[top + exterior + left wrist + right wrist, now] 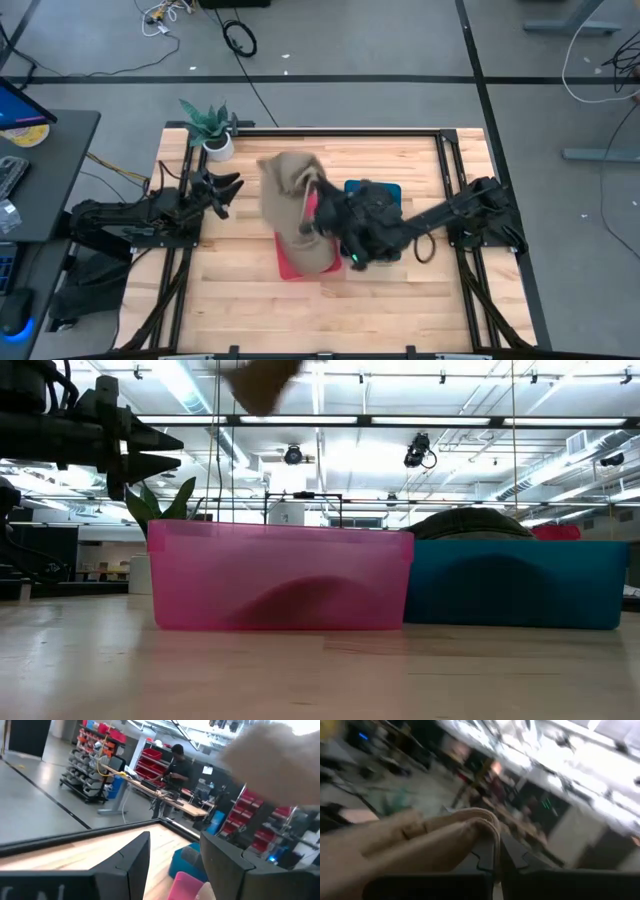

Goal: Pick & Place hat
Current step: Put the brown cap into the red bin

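Right gripper (496,851) clenched on floppy tan fabric hat (293,210) above translucent pink bin (278,576) | left gripper (228,188) released, waiting near table's left edge | blue bin (520,582) beside pink.

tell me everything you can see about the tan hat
The tan hat is soft, floppy fabric, beige-brown and creased. It hangs in the air, blurred, above the pink bin, partly hiding it from above. The right gripper has its jaws shut on a folded edge of the cloth, and nothing else touches it. In the low view only a tan bit of it shows at the top edge, well above the bin's rim.
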